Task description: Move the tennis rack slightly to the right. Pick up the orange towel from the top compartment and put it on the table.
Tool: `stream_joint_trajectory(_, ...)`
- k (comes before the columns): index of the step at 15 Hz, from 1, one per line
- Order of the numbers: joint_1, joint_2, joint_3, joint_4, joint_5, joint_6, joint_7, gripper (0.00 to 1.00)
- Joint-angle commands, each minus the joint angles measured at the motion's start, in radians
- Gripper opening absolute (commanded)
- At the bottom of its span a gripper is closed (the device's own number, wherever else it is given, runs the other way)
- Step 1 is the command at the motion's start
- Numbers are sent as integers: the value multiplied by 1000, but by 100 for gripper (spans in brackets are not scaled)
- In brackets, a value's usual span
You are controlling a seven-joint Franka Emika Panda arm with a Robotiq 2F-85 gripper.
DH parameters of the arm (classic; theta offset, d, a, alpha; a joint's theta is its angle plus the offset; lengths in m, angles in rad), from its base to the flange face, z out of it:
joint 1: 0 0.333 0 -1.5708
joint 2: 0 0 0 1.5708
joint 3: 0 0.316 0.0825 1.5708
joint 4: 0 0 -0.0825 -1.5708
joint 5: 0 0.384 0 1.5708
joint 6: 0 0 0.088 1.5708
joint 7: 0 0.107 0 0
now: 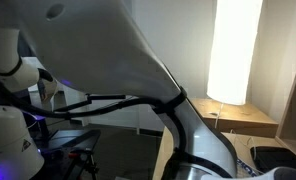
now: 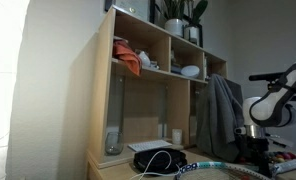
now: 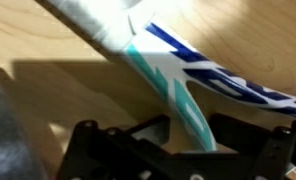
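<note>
jaws at the bottom of the wrist view straddle the racket (image 3: pixel 173 95) throat over the tabletop (image 3: pixel 38 45); gripping or loose, i cannot tell. a half-released lift could drag it askew. in an exterior view the towel (image 2: pixel 129 60) lies in the shelf's (image 2: pixel 103 110) top compartment, well apart from the arm (image 2: pixel 278 100); reaching in could clip the divider. in an exterior view the arm (image 1: pixel 118 50) hides nearly everything.

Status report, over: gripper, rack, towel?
Gripper open, astride tennis rack throat over table. Orange towel in top compartment of shelf, not picked. Robot arm blocks an exterior view.
</note>
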State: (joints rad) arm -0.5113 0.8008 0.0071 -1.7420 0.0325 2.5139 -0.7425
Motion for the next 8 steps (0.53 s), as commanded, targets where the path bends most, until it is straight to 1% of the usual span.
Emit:
stream_joint_trajectory(1,13,-20,-12,-51,-1,85,-1,84)
stream_joint_trajectory(2,7,-26,-6,-64,1,102,-8,91)
stream_joint_trajectory(3,6,-30,-5,-76,1,127,-7,99)
stream_joint_trajectory(8,-17,-73,18,-176,-4,250,-27,100)
